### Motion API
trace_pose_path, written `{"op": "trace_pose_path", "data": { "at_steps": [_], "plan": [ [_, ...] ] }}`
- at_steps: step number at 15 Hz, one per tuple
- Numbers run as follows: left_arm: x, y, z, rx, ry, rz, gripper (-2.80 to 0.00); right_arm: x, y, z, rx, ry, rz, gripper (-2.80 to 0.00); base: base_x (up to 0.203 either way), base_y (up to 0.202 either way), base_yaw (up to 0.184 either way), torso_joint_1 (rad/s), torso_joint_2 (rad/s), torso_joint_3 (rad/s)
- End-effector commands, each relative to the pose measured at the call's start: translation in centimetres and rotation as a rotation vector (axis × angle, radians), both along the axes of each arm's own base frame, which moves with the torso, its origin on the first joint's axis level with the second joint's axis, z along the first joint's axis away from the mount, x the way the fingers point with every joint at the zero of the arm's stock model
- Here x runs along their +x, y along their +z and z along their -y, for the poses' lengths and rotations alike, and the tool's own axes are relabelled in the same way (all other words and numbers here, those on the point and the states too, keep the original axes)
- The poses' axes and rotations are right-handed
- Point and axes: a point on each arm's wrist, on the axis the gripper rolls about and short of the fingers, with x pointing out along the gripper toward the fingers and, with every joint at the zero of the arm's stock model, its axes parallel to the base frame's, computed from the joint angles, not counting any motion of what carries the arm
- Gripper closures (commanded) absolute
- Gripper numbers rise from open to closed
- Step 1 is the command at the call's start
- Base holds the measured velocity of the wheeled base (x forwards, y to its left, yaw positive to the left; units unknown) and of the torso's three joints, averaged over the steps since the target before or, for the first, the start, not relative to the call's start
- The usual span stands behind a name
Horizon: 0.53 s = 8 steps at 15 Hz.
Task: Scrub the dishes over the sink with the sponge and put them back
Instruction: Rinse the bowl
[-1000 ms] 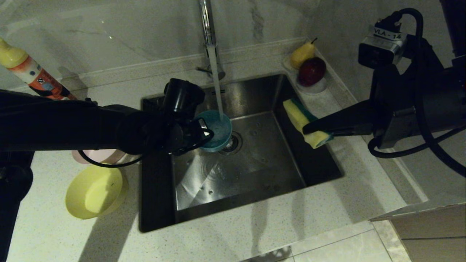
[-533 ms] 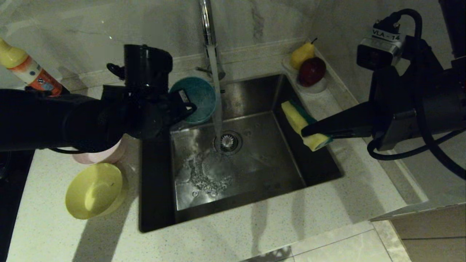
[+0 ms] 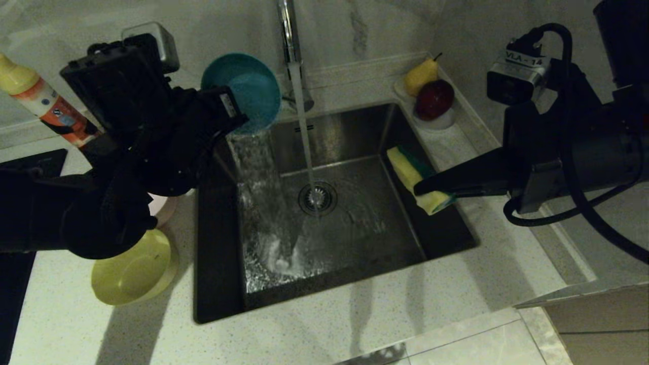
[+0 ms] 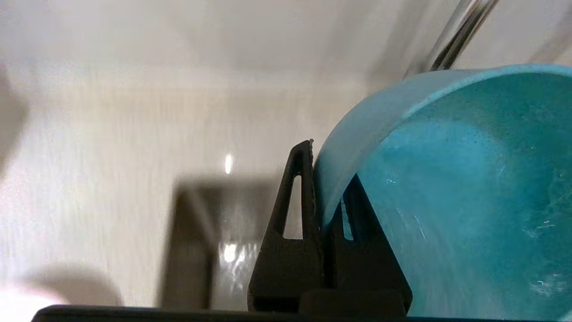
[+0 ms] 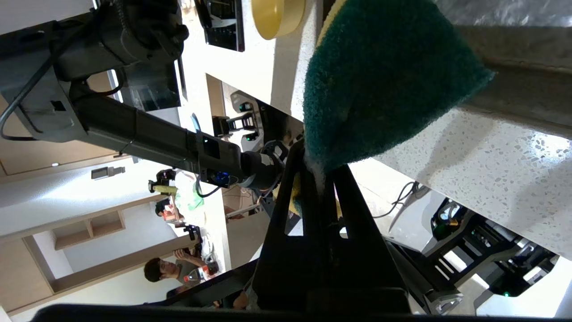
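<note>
My left gripper is shut on the rim of the light blue bowl. It holds the bowl tipped high over the sink's back left corner, and water pours out of it into the basin. The tap runs onto the drain strainer. At the sink's right edge my right gripper is shut on the yellow and green sponge. The yellow bowl sits on the counter to the left. The pink bowl is mostly hidden behind my left arm.
A white dish with a pear and a red apple stands at the sink's back right corner. A soap bottle leans at the far left. A dark hob lies on the left counter.
My left gripper lifted the blue bowl out from under the tap stream, up and to the back left, and tipped it so water spills out. The right gripper with the sponge barely moved.
</note>
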Motion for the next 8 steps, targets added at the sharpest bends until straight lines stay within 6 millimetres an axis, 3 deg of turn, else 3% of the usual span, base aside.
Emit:
{"op": "trace_pose_path", "data": {
  "at_steps": [1,8],
  "plan": [
    [0.0,0.4,-0.8,0.023,0.006,0.095,0.00,0.2,-0.2,-0.4,-0.003,0.008,-0.013,0.00,0.000,0.000,0.000,0.000,0.00,0.000],
    [-3.0,4.3,-2.0,0.086,-0.048,0.378,0.00,0.5,-0.8,-0.7,-0.016,0.015,-0.031,0.00,0.000,0.000,0.000,0.000,0.00,0.000]
  ]
}}
